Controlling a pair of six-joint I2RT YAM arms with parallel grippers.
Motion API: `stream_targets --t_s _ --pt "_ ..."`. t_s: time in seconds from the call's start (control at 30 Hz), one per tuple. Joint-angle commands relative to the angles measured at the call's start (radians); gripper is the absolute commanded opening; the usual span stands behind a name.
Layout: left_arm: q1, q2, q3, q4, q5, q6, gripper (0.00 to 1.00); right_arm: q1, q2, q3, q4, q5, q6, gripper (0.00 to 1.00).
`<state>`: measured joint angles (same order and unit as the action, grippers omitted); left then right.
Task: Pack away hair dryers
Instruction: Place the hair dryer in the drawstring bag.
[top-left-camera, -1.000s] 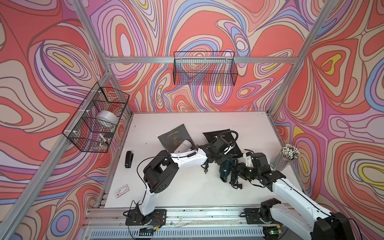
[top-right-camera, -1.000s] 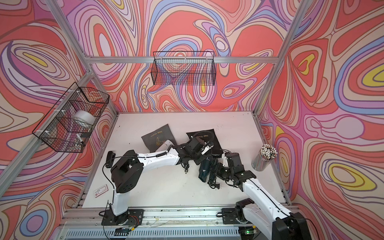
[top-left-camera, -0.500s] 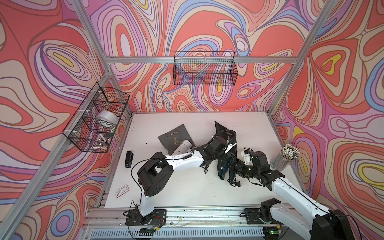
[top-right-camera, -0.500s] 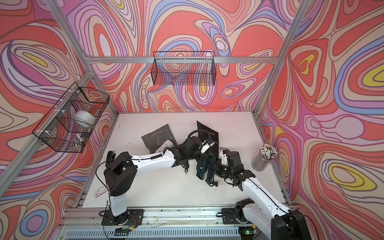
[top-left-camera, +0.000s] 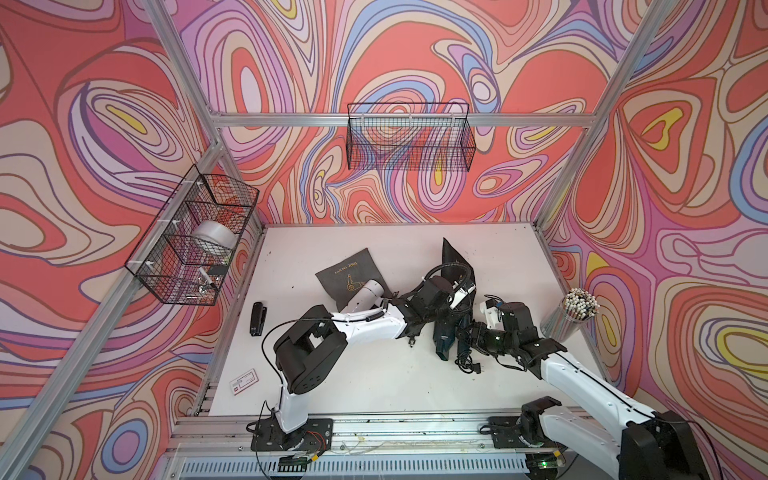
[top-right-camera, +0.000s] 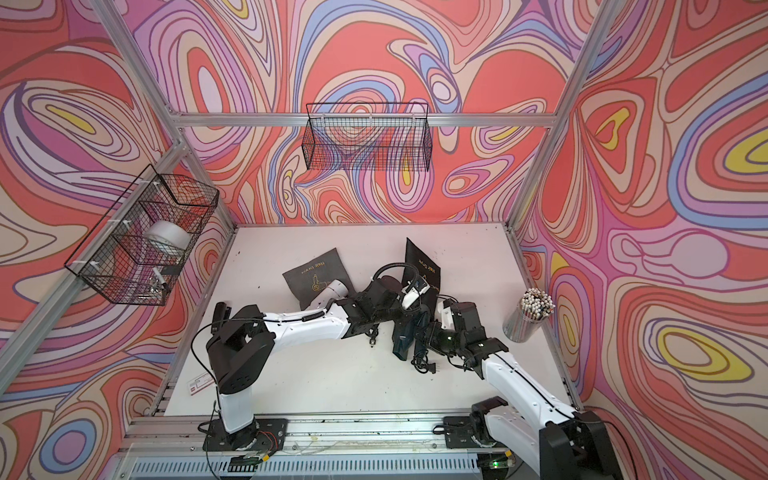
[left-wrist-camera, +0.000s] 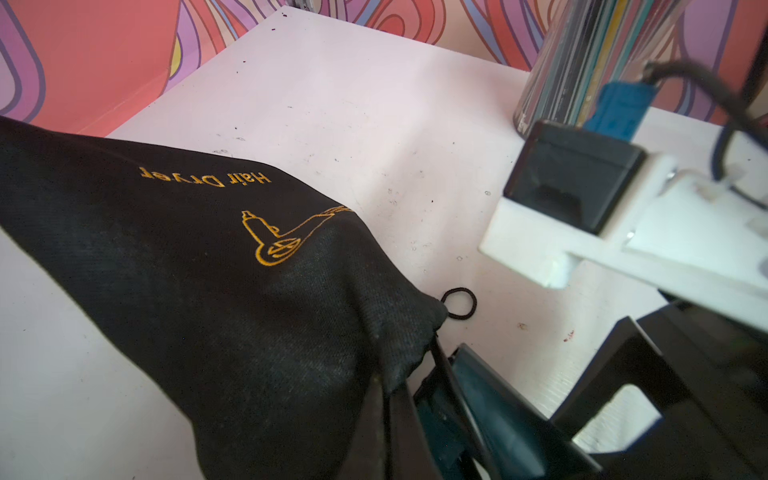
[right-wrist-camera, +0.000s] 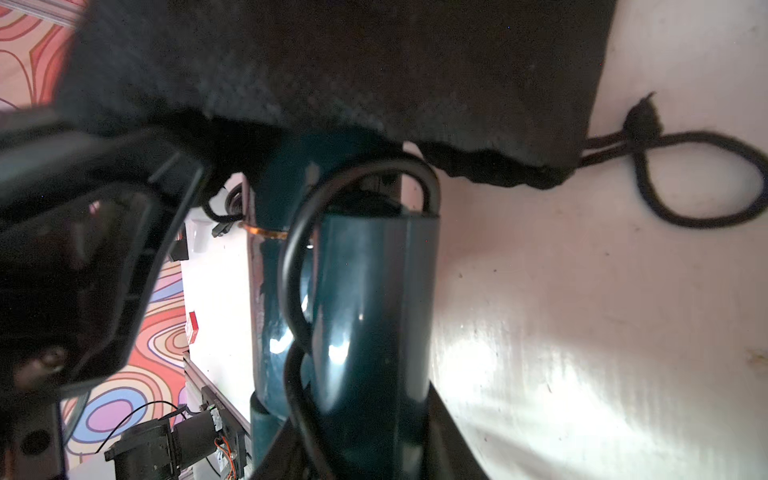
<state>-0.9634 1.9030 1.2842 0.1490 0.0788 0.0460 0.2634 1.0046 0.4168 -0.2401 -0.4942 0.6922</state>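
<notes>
The dark teal hair dryer (top-left-camera: 442, 332) (top-right-camera: 405, 334) lies mid-table with its black cord (top-left-camera: 471, 365) trailing toward the front. My right gripper (right-wrist-camera: 365, 449) is shut on it, and its far end (right-wrist-camera: 332, 166) reaches under the rim of the black pouch (right-wrist-camera: 374, 62). That black pouch (top-left-camera: 453, 259) (left-wrist-camera: 208, 270) stands tilted up, with my left gripper (left-wrist-camera: 388, 415) shut on its mouth edge. The white hair dryer (top-left-camera: 365, 293) (top-right-camera: 330, 291) rests on the grey pouch (top-left-camera: 349, 270), behind the left arm.
A cup of sticks (top-left-camera: 575, 316) stands by the right wall. A black stapler (top-left-camera: 257, 318) and a small card (top-left-camera: 244, 380) lie at the left. Wire baskets hang on the back wall (top-left-camera: 409, 141) and the left wall (top-left-camera: 195, 241).
The black pouch, flat on the table a second ago, has been raised by its mouth in my left gripper. The teal dryer has shifted a little toward the pouch with the right gripper.
</notes>
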Motion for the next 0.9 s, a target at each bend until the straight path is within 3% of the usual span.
stream_targets --t_s 0.0,0.4,0.87 --pt "-0.010 -0.053 -0.014 0.042 0.003 -0.034 0.00 0.002 -0.018 0.037 0.041 0.006 -0.019 0.00" --pt "-0.009 -0.128 -0.148 0.063 -0.016 -0.010 0.00 0.002 -0.115 -0.021 0.106 -0.012 0.052 0.00" --pt "-0.009 -0.174 -0.186 0.060 -0.055 -0.034 0.00 -0.001 -0.136 -0.078 0.201 -0.024 0.134 0.01"
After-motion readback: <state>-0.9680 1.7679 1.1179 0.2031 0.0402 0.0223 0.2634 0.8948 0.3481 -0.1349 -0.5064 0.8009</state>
